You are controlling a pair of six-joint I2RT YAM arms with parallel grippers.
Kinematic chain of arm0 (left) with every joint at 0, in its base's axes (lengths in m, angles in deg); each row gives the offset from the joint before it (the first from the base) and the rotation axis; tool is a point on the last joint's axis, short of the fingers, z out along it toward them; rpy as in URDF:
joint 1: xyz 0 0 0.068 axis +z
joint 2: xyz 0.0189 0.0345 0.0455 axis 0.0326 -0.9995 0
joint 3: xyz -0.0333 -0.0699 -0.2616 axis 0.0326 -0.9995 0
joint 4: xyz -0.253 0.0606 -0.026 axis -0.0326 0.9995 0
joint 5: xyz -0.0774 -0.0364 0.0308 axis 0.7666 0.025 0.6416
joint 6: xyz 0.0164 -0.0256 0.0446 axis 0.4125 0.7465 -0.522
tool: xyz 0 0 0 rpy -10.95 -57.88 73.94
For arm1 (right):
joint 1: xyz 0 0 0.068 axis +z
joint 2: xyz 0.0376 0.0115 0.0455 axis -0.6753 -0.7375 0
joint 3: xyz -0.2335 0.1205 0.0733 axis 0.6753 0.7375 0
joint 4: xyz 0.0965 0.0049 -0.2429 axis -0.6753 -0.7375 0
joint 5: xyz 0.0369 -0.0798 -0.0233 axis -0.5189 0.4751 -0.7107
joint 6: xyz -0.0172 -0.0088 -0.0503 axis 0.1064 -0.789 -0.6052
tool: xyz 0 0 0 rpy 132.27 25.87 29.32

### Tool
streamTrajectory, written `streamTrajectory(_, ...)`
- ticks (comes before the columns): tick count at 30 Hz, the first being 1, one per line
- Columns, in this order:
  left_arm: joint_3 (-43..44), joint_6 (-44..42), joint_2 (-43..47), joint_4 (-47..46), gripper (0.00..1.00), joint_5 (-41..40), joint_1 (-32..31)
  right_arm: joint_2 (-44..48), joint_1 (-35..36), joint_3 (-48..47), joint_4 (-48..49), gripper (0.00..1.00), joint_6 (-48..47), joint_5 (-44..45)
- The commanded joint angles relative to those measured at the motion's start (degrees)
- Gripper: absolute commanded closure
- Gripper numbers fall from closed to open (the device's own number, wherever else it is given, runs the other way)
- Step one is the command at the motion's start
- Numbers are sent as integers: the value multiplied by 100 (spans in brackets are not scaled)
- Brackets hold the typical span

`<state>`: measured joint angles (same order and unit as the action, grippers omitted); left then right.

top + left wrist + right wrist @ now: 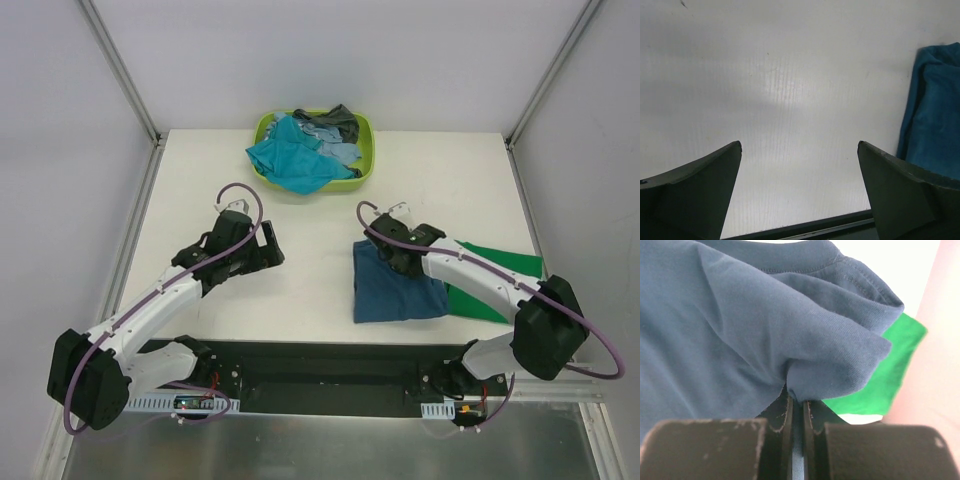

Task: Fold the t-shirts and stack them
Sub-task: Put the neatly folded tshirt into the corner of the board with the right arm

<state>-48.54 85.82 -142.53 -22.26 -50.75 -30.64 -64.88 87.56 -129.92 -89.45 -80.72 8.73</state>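
Note:
A dark blue t-shirt point(395, 288) lies folded on the table at the right, partly over a flat bright green t-shirt point(500, 285). My right gripper point(392, 248) is shut on a bunched fold of the dark blue shirt point(765, 325) at its far edge; the green shirt point(880, 380) shows behind it. My left gripper point(268, 245) is open and empty, low over bare table at the left of the blue shirt, whose edge shows in the left wrist view point(935, 110). Teal point(290, 160), light blue point(335, 150) and dark grey point(335, 120) shirts are piled in the basket.
A lime-green plastic basket point(365, 140) stands at the table's far middle edge with the teal shirt spilling over its front. Metal frame posts rise at the far corners. The table's front edge point(805, 227) shows at the bottom of the left wrist view.

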Motion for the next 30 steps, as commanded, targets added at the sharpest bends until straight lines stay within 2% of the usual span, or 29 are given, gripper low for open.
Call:
streamTrajectory(1,144,-238,-20,110,1,-312,56,270,-385,-319,-594,100,-976,1025)
streamTrajectory(4,83,-300,42,146,1,-497,74,340,-657,-416,-577,100,-1328,1368)
streamTrajectory(9,-14,-396,156,172,1,-682,91,647,-1018,-609,-638,100,-1706,1448)
streamTrajectory(17,-41,-440,165,190,1,-902,109,1333,-1361,-794,-797,100,-2225,685)
streamTrajectory(22,-49,-458,200,198,1,-946,118,1439,-1748,-1040,-981,100,-2392,262)
streamTrajectory(30,-102,-423,244,198,1,-1121,126,1518,-1994,-1523,-1368,100,-2656,-195)
